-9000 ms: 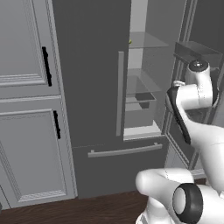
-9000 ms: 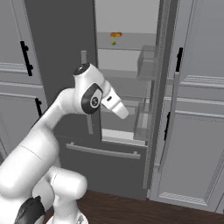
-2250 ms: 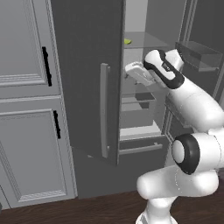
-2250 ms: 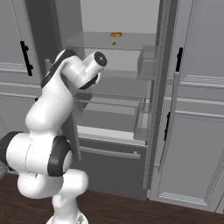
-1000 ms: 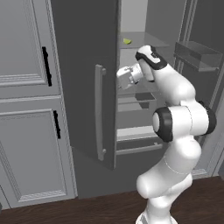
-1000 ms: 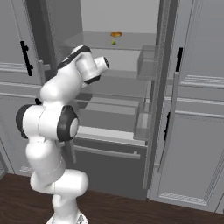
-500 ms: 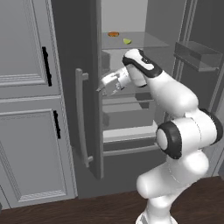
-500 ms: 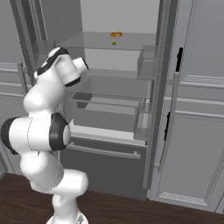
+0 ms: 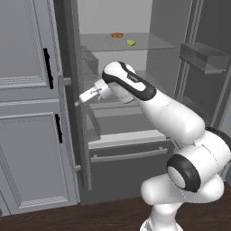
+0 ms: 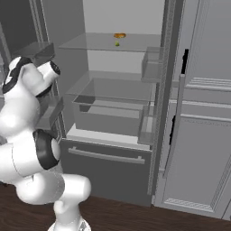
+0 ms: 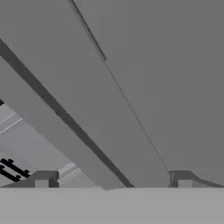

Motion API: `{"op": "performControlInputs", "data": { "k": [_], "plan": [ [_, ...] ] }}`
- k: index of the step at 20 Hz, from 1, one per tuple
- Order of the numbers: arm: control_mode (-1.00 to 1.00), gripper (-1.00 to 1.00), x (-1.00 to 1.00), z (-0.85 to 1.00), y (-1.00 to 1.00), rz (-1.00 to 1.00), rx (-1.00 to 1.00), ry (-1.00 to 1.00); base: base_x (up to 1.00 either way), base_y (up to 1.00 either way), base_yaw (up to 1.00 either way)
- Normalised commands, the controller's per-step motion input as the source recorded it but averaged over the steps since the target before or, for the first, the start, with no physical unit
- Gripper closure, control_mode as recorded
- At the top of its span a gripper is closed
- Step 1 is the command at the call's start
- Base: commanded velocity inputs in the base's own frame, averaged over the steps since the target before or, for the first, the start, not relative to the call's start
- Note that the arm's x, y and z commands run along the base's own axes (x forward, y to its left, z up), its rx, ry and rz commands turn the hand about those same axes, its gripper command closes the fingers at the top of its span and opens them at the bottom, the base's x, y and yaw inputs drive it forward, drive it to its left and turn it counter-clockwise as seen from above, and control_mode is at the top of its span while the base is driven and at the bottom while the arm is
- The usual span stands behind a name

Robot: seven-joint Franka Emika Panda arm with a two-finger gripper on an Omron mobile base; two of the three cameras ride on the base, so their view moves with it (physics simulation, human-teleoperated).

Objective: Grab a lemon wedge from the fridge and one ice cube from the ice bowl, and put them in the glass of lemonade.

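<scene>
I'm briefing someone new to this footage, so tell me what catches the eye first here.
The fridge stands wide open, its pale interior bare but for the tiny lemon wedge and a small orange-brown round item on the top clear shelf. The white arm stretches left across the opening, its open gripper at the inner edge of the swung-out left door. Light grey panelled cabinets flank the fridge.

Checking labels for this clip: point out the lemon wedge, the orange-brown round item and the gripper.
lemon wedge [image 9: 131,43], left base view, middle of the slice.
orange-brown round item [image 9: 117,35], left base view, its top.
gripper [image 9: 79,99], left base view, between the fingertips.
</scene>
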Motion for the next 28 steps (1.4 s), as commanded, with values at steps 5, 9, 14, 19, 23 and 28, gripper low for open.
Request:
{"op": "performControlInputs", "data": {
  "k": [5,9,14,19,23,28],
  "plan": [
    [-1.0,-1.0,-0.5,0.38,0.98,-0.05,-0.09,-0.11,0.0,0.0,0.0],
    [-1.0,-1.0,-0.74,0.39,0.44,-0.01,-0.1,-0.02,0.0,0.0,0.0],
    [-1.0,-1.0,-1.0,0.16,-0.38,-0.06,-0.04,0.0,0.0,0.0,0.0],
    [-1.0,-1.0,-0.81,0.27,-1.0,-0.18,-0.06,0.0,0.0,0.0,0.0],
    [-1.0,-1.0,-0.16,0.14,-1.0,-0.23,-0.2,0.01,0.0,0.0,0.0],
    [-1.0,-1.0,0.0,0.03,-1.0,-0.25,-0.43,0.08,0.0,0.0,0.0]
  ]
}}
